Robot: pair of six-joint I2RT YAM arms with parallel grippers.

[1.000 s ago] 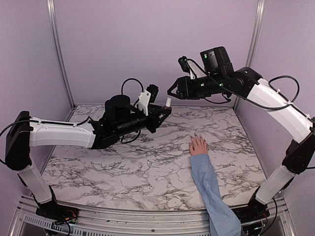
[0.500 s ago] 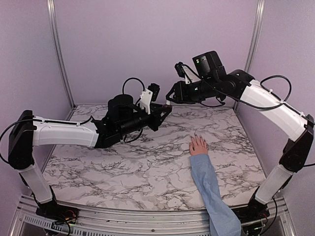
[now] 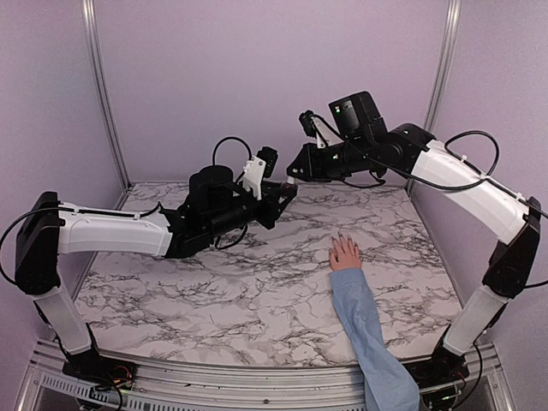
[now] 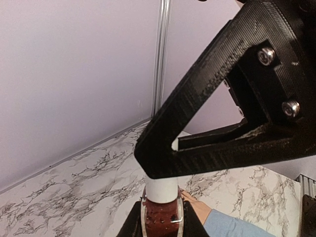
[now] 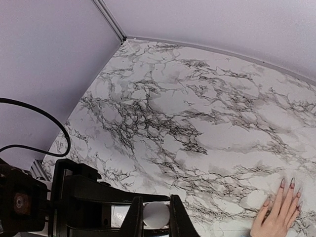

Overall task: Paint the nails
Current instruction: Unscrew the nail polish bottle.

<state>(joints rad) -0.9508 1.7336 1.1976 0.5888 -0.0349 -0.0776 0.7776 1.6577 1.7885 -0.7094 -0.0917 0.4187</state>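
Note:
A small bottle (image 4: pixel 160 219) of dark red polish with a white cap (image 4: pixel 162 190) sits upright in my left gripper (image 4: pixel 160 228), which is shut on it above the table's back middle (image 3: pixel 287 190). My right gripper (image 3: pixel 294 171) comes in from the right and is shut on the white cap (image 5: pixel 156 215), its fingers (image 5: pixel 136 217) pressed to both sides. A pinkish hand (image 3: pixel 346 253) lies flat on the marble table (image 3: pixel 214 282), to the right of and below both grippers. Its nails (image 5: pixel 291 183) look long and pale pink with dark tips. A light-blue sleeve (image 3: pixel 368 334) runs to the near edge.
Lilac walls with metal corner posts (image 3: pixel 101 94) close in the marble table on three sides. A black cable (image 5: pixel 44 126) loops by the left arm. The right arm's white links (image 3: pixel 479 193) arch over the table's right side, above the forearm.
My right gripper has moved left and slightly forward onto the bottle's white cap and has shut on it. The left arm, bottle and hand have stayed put.

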